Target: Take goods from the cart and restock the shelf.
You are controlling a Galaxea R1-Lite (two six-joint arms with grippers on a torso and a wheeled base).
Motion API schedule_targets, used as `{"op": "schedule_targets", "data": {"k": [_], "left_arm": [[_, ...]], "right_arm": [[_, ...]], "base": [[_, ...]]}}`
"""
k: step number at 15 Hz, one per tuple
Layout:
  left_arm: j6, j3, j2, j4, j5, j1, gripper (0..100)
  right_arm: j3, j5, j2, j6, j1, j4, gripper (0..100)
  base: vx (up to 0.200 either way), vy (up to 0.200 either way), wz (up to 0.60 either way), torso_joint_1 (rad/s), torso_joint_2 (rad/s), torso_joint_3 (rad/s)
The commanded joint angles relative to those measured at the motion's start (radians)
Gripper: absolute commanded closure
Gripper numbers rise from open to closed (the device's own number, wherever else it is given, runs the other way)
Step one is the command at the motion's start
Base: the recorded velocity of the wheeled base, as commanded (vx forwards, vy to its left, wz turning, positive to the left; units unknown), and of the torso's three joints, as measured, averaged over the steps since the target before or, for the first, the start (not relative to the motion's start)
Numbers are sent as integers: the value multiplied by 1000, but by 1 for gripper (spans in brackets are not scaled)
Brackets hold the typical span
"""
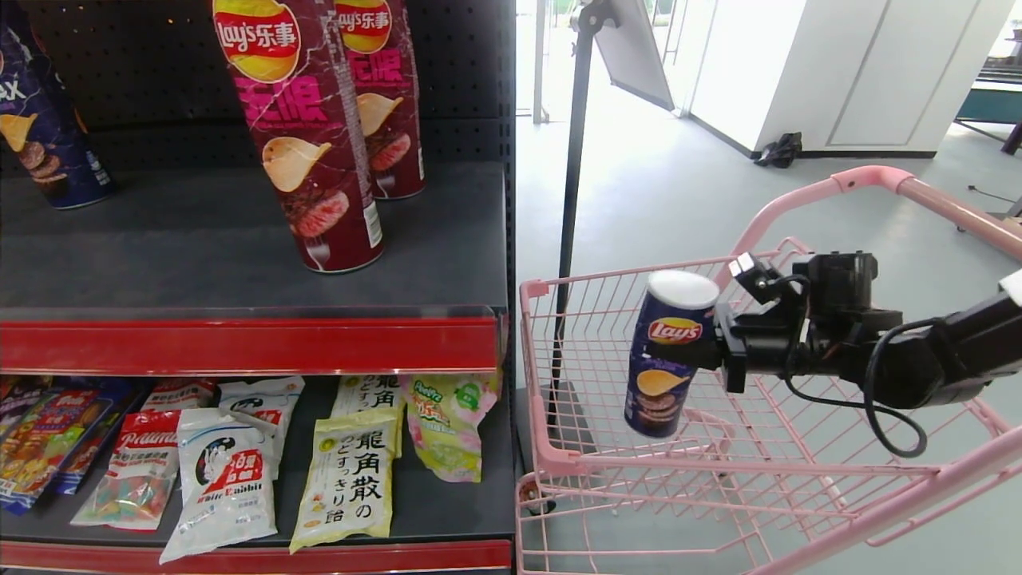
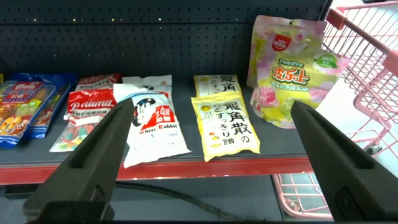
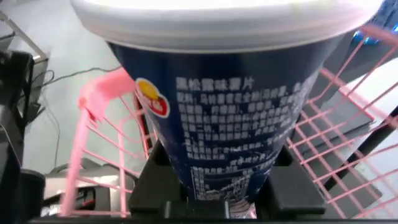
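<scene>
While the blue can (image 1: 669, 355) hangs in the right gripper (image 1: 713, 345) above the pink cart (image 1: 870, 177), I log as follows.

Item 1: blue can. Near upright, slightly tilted, white lid up, clear of the cart's wire floor. The claw is pinching it from the side at mid-body.

Item 2: left gripper (image 2: 211, 106). Claw spread wide with nothing in it, facing the snack bags (image 2: 152, 124) on the lower shelf.

Item 3: upper shelf (image 1: 200, 239). Two maroon cans (image 1: 307, 144) toward its right, one matching blue shelf can (image 1: 48, 136) at far left, bare deck between.

Step in hand, by my judgement: carry the can across to the upper shelf.

Handling notes: I would raise it above the cart rim and the red shelf lip (image 1: 247, 345) before swinging left. I would aim for the bare deck beside the blue shelf can and pass wide of the tall maroon cans, which look easy to tip. The base should sit flat before I release.
</scene>
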Motion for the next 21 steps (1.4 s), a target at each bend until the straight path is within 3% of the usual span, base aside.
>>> {"op": "schedule_targets", "data": {"k": [1,5,9,15,17,21], "left_arm": [[0,0,2,0,0,0,0],[0,0,2,0,0,0,0],[0,0,2,0,0,0,0],[0,0,2,0,0,0,0],[0,0,2,0,0,0,0],[0,0,2,0,0,0,0]], "right_arm": [[-1,9,-152,50,3,0,100],[-50,11,-303,131,37,5,100],[2,8,-409,134,94,6,100],[260,-14,-564,129,183,6,100],[347,-35,-627,129,265,6,100],[389,-127,-619,129,351,6,100]], "base": [[0,0,0,0,0,0],[0,0,0,0,0,0],[0,0,0,0,0,0],[0,0,0,0,0,0],[0,0,0,0,0,0],[0,0,0,0,0,0]]}}
